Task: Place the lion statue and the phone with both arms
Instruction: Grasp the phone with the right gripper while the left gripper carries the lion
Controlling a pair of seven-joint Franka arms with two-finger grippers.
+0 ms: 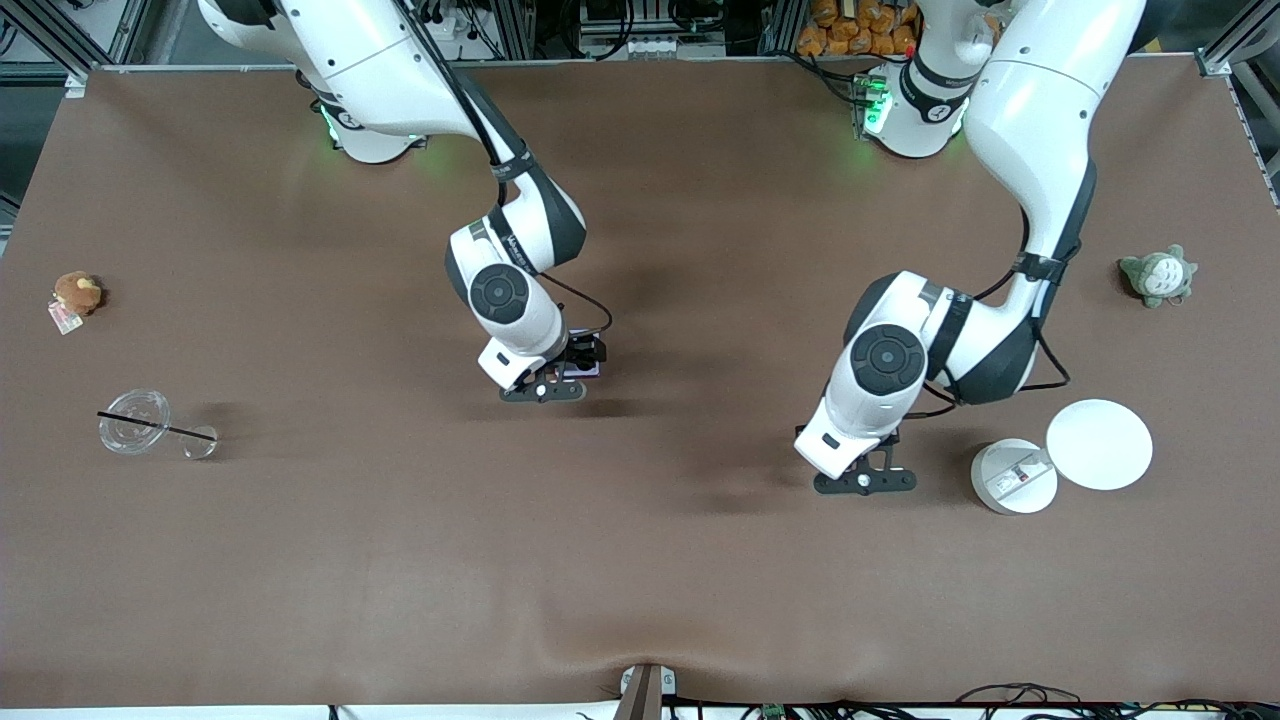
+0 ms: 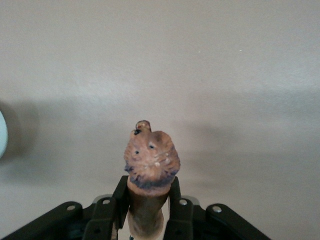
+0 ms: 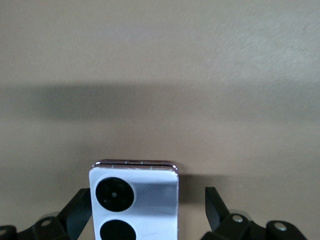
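The lion statue [image 2: 151, 162], brown-orange with a darker mane, is gripped between the fingers of my left gripper [image 2: 148, 184], head end pointing outward. In the front view my left gripper [image 1: 865, 482] is raised well above the table next to the white round container, and the statue is hidden under it. The pale lavender phone [image 3: 135, 200], with two black camera circles, lies flat between the fingers of my right gripper [image 3: 146, 199]. One finger is against the phone's side; the other stands apart from it. In the front view my right gripper [image 1: 545, 388] is low at mid-table, and a sliver of the phone [image 1: 590, 368] shows.
A white round container [image 1: 1013, 477] and a white disc [image 1: 1099, 444] lie toward the left arm's end. A grey-green plush [image 1: 1158, 275] sits farther from the camera there. A brown plush with a tag [image 1: 77, 293] and a tipped clear cup with a black straw [image 1: 135, 422] are at the right arm's end.
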